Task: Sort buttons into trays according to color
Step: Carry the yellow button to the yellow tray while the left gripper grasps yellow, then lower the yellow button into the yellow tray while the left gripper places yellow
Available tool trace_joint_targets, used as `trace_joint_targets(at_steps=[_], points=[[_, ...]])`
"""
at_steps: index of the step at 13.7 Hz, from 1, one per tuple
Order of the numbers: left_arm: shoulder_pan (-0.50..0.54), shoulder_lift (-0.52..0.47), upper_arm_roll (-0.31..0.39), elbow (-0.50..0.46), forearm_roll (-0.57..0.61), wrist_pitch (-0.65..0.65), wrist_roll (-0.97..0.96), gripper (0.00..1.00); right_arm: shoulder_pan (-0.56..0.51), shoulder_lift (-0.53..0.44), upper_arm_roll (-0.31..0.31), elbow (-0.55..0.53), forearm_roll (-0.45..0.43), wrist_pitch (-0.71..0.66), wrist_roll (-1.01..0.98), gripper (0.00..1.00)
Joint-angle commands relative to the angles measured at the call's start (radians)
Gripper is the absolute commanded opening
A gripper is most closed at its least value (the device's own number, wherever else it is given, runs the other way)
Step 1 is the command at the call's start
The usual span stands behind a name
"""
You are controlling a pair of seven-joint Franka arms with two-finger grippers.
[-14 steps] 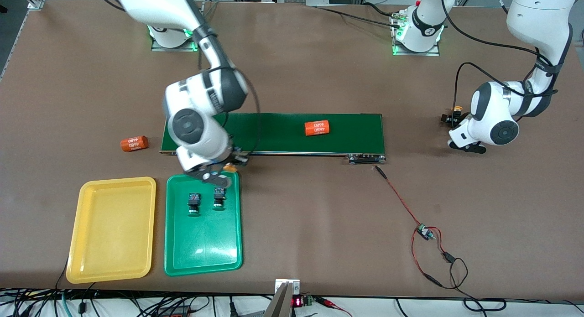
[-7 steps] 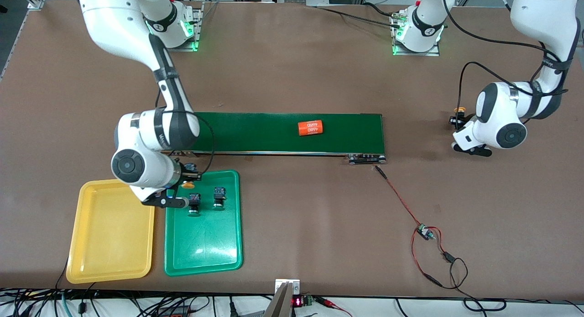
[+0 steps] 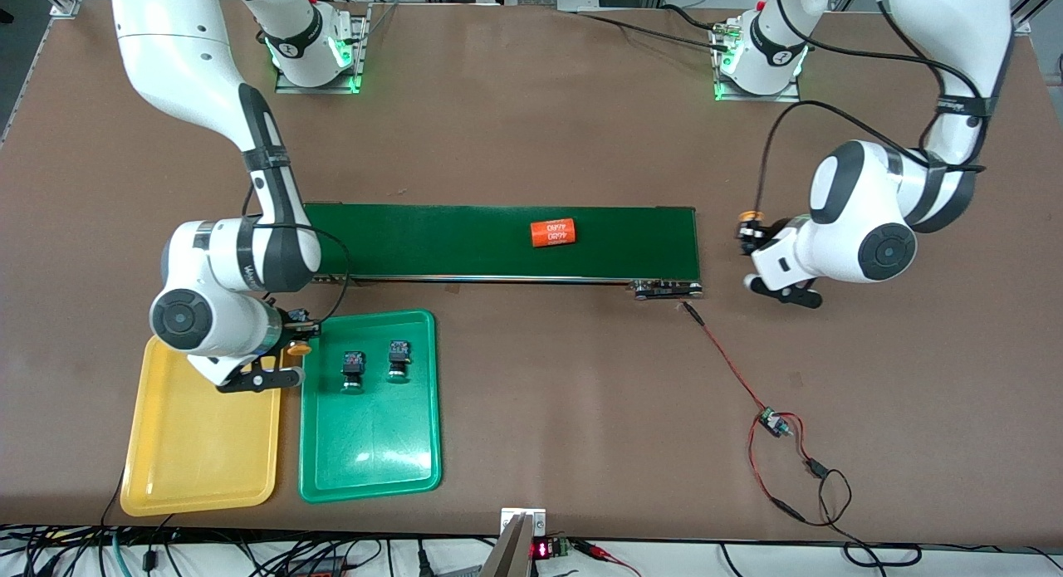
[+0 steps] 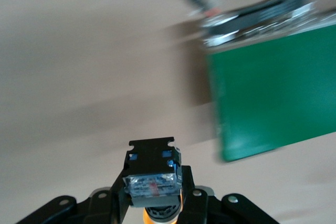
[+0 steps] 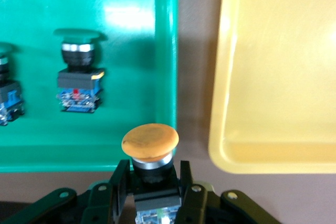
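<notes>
While nothing lies in it, the yellow tray (image 3: 199, 444) sits nearest the front camera at the right arm's end of the table, with the green tray (image 3: 369, 444) just beside it toward the left arm's end. Two green buttons (image 3: 353, 369) (image 3: 398, 362) lie side by side in the green tray, in its half farther from the camera, caps pointing toward the camera.

Right arm: reaches down from its base, elbow bent, wrist low over the gap between the two trays. Right gripper (image 3: 292, 350) hangs over the yellow tray's corner next to the green tray's rim; its fingers (image 5: 122, 179) are clamped on the black body of a yellow-orange button (image 5: 150, 142), cap outward.

Conveyor belt (image 3: 498, 241): long, dark green, farther from the camera than the trays. One orange cylinder (image 3: 553, 232) lies on it, near the middle.

Left arm: folded at the elbow, wrist held above bare table just off the belt's end toward the left arm's end of the table. Left gripper (image 3: 757, 243) is closed on a second yellow-orange button (image 4: 153, 177), black body foremost in the left wrist view, orange cap showing between the fingers (image 4: 192, 203).
</notes>
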Motion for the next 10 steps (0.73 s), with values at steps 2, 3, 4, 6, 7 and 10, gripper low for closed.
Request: trace_joint_targets(at_steps=[2, 3, 4, 6, 7, 10], points=[[-0.051, 0.086, -0.007, 0.089, -0.176, 0.040, -0.094, 0.25, -0.025, 0.015, 0.013, 0.016, -0.013, 0.020, -0.083, 0.00], [-0.065, 0.098, -0.016, 0.086, -0.202, 0.077, -0.104, 0.25, -0.036, 0.015, 0.013, 0.016, -0.013, 0.020, -0.109, 0.00], [-0.074, 0.115, -0.018, 0.086, -0.208, 0.099, -0.108, 0.25, -0.041, 0.017, 0.013, 0.017, -0.023, 0.028, -0.129, 0.00], [-0.094, 0.149, -0.021, 0.080, -0.209, 0.132, -0.106, 0.25, -0.062, 0.041, 0.013, 0.016, -0.056, 0.074, -0.142, 0.00], [-0.103, 0.161, -0.023, 0.078, -0.209, 0.133, -0.106, 0.26, -0.088, 0.053, 0.015, 0.017, -0.069, 0.091, -0.165, 0.00], [-0.113, 0.148, -0.023, 0.072, -0.209, 0.117, -0.095, 1.00, -0.136, 0.073, 0.015, 0.016, -0.064, 0.173, -0.232, 0.00]])
